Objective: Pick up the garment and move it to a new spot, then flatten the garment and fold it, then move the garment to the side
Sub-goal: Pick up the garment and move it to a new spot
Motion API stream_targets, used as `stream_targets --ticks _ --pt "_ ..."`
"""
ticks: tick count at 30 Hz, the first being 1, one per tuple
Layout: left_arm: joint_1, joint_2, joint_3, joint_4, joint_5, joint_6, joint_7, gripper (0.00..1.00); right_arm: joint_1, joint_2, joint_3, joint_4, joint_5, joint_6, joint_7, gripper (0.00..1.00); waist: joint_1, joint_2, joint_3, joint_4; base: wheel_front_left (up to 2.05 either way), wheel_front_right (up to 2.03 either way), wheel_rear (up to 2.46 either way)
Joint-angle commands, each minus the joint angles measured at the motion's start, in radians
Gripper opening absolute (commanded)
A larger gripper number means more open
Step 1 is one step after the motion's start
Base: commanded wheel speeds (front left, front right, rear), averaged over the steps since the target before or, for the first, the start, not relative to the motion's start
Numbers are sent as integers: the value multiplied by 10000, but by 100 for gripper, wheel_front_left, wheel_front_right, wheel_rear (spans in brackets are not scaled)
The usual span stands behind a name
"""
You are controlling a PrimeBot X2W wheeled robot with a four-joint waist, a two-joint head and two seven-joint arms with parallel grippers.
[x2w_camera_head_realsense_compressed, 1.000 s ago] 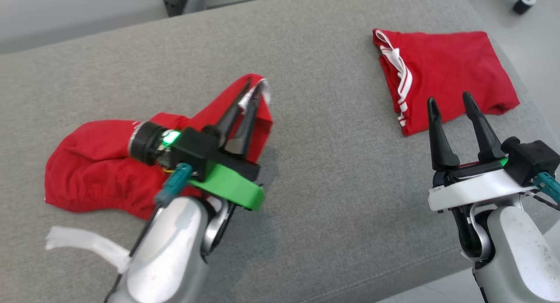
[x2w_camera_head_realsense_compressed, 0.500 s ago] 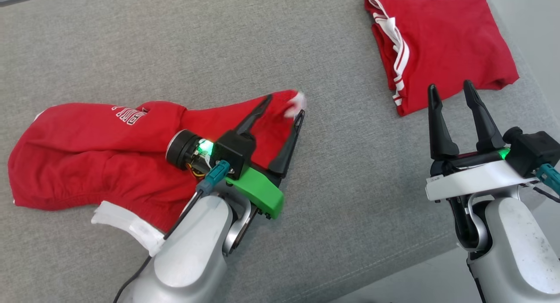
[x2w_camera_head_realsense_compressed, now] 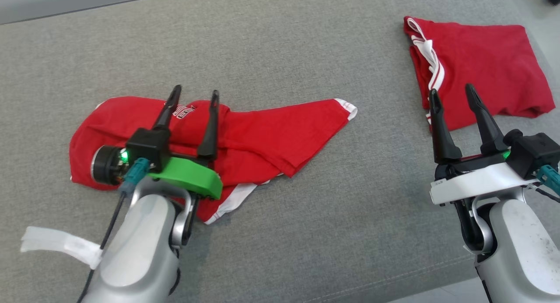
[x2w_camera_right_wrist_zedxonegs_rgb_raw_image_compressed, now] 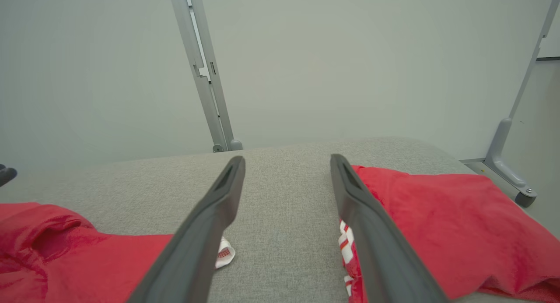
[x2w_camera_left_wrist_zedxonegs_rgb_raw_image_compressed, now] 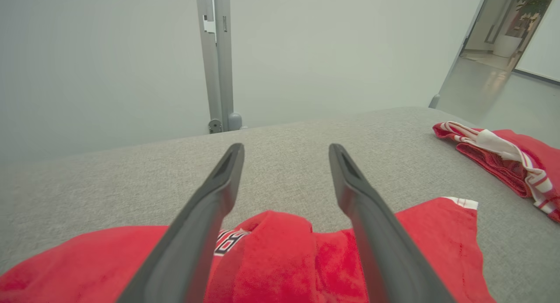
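A crumpled red garment (x2w_camera_head_realsense_compressed: 262,132) with white trim and white lettering lies on the grey cushion at the left centre, one corner stretched out to the right. It also shows under my left fingers as the red garment (x2w_camera_left_wrist_zedxonegs_rgb_raw_image_compressed: 280,259) and at the lower left as the red garment (x2w_camera_right_wrist_zedxonegs_rgb_raw_image_compressed: 65,259). My left gripper (x2w_camera_head_realsense_compressed: 195,94) hovers open over its left part, with nothing between the fingers (x2w_camera_left_wrist_zedxonegs_rgb_raw_image_compressed: 218,198). My right gripper (x2w_camera_head_realsense_compressed: 451,93) stands open at the lower right, apart from it.
A second red garment (x2w_camera_head_realsense_compressed: 477,66) with white stripes lies folded at the far right of the grey cushion (x2w_camera_head_realsense_compressed: 284,40), just beyond my right gripper; it appears as the folded garment (x2w_camera_right_wrist_zedxonegs_rgb_raw_image_compressed: 437,224). The cushion's front edge runs near my arms. A grey metal post (x2w_camera_left_wrist_zedxonegs_rgb_raw_image_compressed: 216,58) stands behind.
My left gripper has opened and let go of the garment's corner, then drawn back to the left over it. The garment now lies spread on the cushion. The head camera has shifted.
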Motion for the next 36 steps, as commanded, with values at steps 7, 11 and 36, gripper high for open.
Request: stream_targets --ticks 7,11,36 --pt "1121 791 1407 -826 -206 413 -73 100 253 -252 41 228 -9 -12 -46 100 0 0 -678 952 0 0 0" --pt "1777 1062 1798 -1183 -214 395 -64 100 450 -362 70 373 -7 -12 -46 100 0 0 -917 1137 0 0 0" --pt "3862 1327 1729 -2016 -608 361 327 100 1871 -470 -191 657 51 -12 -14 100 0 0 -2510 1387 0 0 0"
